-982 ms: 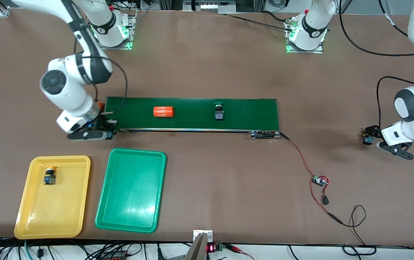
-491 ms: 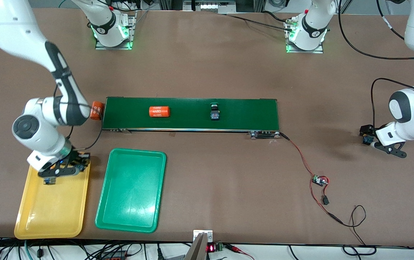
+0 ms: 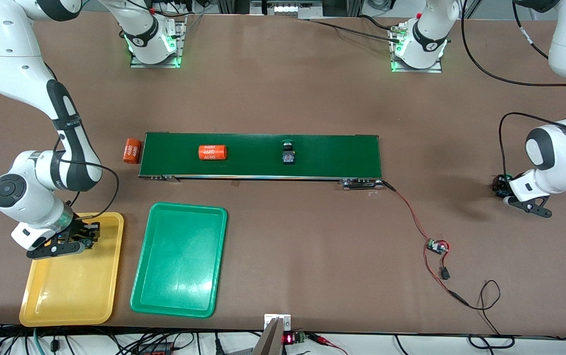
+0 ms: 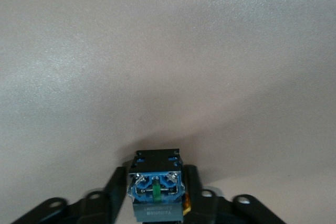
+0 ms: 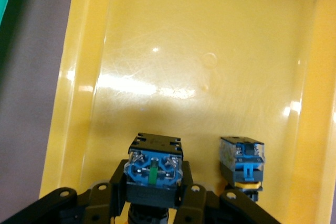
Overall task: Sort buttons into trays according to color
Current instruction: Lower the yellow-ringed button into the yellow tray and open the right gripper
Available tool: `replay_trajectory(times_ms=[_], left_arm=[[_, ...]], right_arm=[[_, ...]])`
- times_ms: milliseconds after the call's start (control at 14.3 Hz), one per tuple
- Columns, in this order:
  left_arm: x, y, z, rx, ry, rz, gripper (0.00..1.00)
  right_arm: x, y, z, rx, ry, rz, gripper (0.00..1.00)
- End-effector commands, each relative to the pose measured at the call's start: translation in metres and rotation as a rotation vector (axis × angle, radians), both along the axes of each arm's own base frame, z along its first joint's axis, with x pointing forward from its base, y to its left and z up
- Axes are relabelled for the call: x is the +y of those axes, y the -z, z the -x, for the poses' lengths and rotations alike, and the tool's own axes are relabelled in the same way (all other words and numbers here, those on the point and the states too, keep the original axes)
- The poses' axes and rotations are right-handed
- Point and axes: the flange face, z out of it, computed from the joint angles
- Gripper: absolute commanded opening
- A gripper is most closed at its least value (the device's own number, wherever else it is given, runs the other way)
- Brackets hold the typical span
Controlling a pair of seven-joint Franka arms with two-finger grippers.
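Over the yellow tray (image 3: pixel 73 291), right tool (image 5: pixel 152 195) pinches a button (image 5: pixel 154 167) beside the yellow button (image 5: pixel 241 162) already in it; lower, then release clear of it. Left tool (image 4: pixel 156 203) is closing on another button (image 4: pixel 156 188) on bare bench (image 3: pixel 283 93). Green button (image 3: pixel 288 153) rides the belt (image 3: pixel 332 155); green tray (image 3: pixel 180 260) empty.

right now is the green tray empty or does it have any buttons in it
Empty. The front view shows only bare plastic inside the green tray. One green-capped button lies on the conveyor belt.
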Motion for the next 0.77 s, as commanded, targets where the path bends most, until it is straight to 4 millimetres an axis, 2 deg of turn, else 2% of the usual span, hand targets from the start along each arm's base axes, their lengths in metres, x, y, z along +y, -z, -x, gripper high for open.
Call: replay_trajectory(times_ms=[0,70,140,210,281,351,421,491,561,702], left_arm=[[-0.014,-0.011,-0.008,-0.007,0.023,0.013,0.22],[-0.026,-0.02,-0.011,0.01,0.036,0.03,0.18],[-0.04,-0.033,-0.014,0.022,0.052,0.046,0.16],[-0.056,-0.047,-0.017,0.031,0.069,0.062,0.16],[-0.075,-0.06,-0.019,0.047,0.088,0.079,0.16],[-0.094,-0.073,-0.02,0.065,0.094,0.092,0.16],[-0.114,-0.086,-0.021,0.077,0.085,0.098,0.16],[-0.141,-0.095,-0.021,0.096,0.056,0.103,0.16],[-0.166,-0.101,-0.018,0.131,0.008,0.101,0.16],[-0.222,-0.108,-0.014,0.171,-0.11,0.092,0.17]], right_arm=[[-0.009,0.014,-0.005,-0.018,-0.023,0.005,0.21],[-0.006,0.014,-0.005,-0.017,-0.023,0.004,0.24],[-0.003,0.016,-0.004,-0.015,-0.02,0.002,0.38],[0.002,0.016,-0.004,-0.014,-0.022,-0.001,0.43],[0.007,0.015,-0.004,-0.016,-0.022,-0.005,0.66],[0.013,0.013,-0.005,-0.019,-0.015,-0.007,0.93],[0.016,0.01,-0.003,-0.02,-0.007,-0.008,1.0],[0.018,0.001,0.002,-0.019,-0.01,0.0,1.0],[0.031,-0.008,0.01,-0.01,-0.019,-0.005,1.0],[0.05,-0.038,0.027,0.0,0.015,-0.048,1.0]])
